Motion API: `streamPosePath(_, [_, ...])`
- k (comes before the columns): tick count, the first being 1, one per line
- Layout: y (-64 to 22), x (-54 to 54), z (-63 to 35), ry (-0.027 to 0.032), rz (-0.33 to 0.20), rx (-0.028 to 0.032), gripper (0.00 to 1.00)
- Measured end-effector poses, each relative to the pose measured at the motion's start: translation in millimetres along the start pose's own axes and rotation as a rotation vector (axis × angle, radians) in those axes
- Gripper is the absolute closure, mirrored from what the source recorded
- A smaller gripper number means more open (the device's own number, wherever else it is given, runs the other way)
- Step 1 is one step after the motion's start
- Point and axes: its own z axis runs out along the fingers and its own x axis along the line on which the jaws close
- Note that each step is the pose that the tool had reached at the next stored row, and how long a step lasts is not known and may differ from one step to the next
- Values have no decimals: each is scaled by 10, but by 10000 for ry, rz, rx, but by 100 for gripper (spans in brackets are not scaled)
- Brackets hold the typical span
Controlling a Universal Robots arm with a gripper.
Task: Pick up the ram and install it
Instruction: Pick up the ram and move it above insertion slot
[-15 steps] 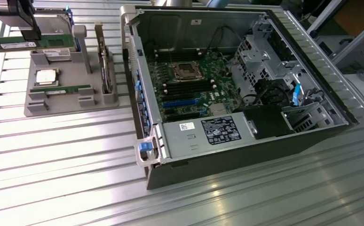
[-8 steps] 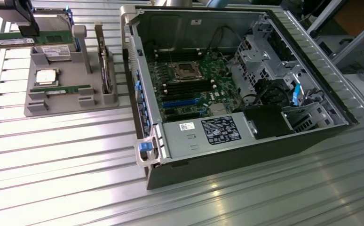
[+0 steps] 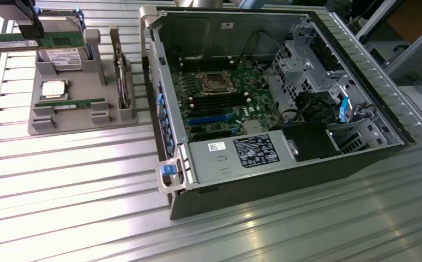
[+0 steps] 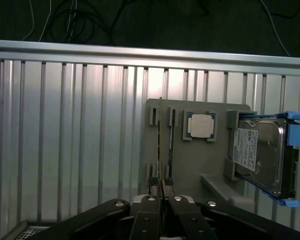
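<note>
My gripper (image 3: 29, 31) is at the exterior view's upper left, above the grey parts tray (image 3: 80, 117). It is shut on a ram (image 3: 7, 43), a long green stick with a white label, held level and lifted clear of the tray. In the wrist view the black fingers (image 4: 152, 192) pinch this ram (image 4: 160, 140), seen edge-on as a thin line. A second ram (image 3: 71, 103) lies in its slot on the tray. The open computer case (image 3: 269, 164) stands to the exterior view's right, its motherboard (image 3: 218, 109) exposed with dark memory slots (image 3: 212, 101) below the processor socket (image 3: 215, 82).
The tray also holds a square silver processor (image 3: 54, 89), a hard drive (image 4: 257, 155) in a blue frame, and a tall card with a metal bracket (image 3: 121, 76). The case's wall (image 3: 152, 82) stands between tray and motherboard. Everything rests on a ribbed aluminium table (image 3: 73, 180).
</note>
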Motion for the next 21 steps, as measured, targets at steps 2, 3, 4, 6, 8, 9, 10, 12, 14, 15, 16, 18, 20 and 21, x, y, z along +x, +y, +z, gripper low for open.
streamPosePath(2, [0,0,-11,0,0,-1,88])
streamPosePath(3, [1,0,-15,0,0,-1,88])
streamPosePath(4, [1,0,-20,0,0,0,88])
streamPosePath(6, [1,-1,-28,0,0,0,88])
streamPosePath(8, [1,-1,-30,1,0,0,88])
streamPosePath(9, [1,-1,-30,1,0,-1,88])
streamPosePath(10, [1,-1,-30,1,0,0,88])
streamPosePath(12, [1,-1,-30,2,0,-1,88])
streamPosePath(14, [0,0,-30,2,0,-1,88])
streamPosePath(15, [-4,0,-31,4,0,-2,88])
streamPosePath(16, [-9,0,-31,4,0,-1,88])
streamPosePath(18, [-16,0,-31,6,0,-2,88])
streamPosePath(20, [-39,1,-32,18,1,-2,88])
streamPosePath(21, [-45,2,-32,23,1,-2,88])
